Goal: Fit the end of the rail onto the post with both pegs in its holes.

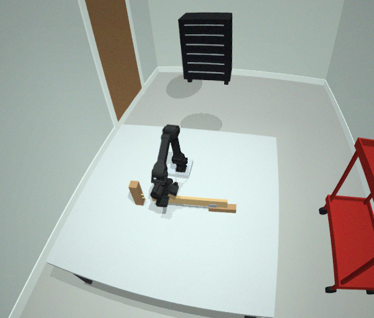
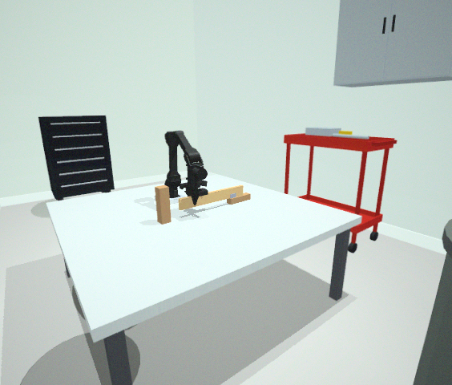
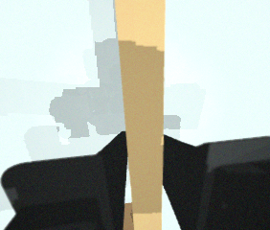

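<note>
place: workshop-like room
evidence: red tool cart point(image 2: 339, 143), black drawer cabinet point(image 1: 205, 46), white table point(image 2: 201, 249), wall cupboard point(image 2: 400, 39)

Rail point(image 1: 199, 201): long, light wood, plain rectangular section. Its far end sits on the low footboard block point(image 1: 226, 208), at a small grey bracket point(image 1: 212, 205). Its near end is raised off the table point(image 1: 214, 239) — a shadow shows beneath it — and stands just short of the post, not touching. The rail appears close to level, though the exterior view is too small to confirm.

Post point(image 1: 136, 192): short, upright, same light wood, standing on the table in line with the rail's near end. Two small pegs point(image 1: 142, 196) project from its rail-facing side — both exposed, neither seated.
</note>
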You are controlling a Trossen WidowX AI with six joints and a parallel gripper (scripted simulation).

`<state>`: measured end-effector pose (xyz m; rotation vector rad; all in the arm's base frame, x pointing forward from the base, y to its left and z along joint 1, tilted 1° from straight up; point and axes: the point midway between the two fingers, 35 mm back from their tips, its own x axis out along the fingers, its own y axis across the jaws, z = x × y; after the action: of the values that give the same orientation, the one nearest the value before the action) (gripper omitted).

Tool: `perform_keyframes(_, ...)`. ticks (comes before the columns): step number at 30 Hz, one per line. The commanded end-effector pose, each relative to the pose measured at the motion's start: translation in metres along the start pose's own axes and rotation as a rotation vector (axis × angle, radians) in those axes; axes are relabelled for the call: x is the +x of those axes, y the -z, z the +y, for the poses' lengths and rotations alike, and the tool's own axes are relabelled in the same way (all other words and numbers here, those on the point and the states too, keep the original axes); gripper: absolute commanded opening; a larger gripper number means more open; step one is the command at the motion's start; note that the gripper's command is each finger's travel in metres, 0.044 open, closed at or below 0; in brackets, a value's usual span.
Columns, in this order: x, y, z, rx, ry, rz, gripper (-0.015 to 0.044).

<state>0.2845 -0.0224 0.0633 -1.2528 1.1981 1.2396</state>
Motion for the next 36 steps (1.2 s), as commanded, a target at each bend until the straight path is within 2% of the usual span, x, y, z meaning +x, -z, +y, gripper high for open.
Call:
perform_keyframes(1, -0.0033, -0.0004, -0.0035, -0.002, 0.019, -0.003, 0.0000)
perform_keyframes(36, 0.0002, -0.0004, 0.0003, -0.002, 0.019, -0.003, 0.0000)
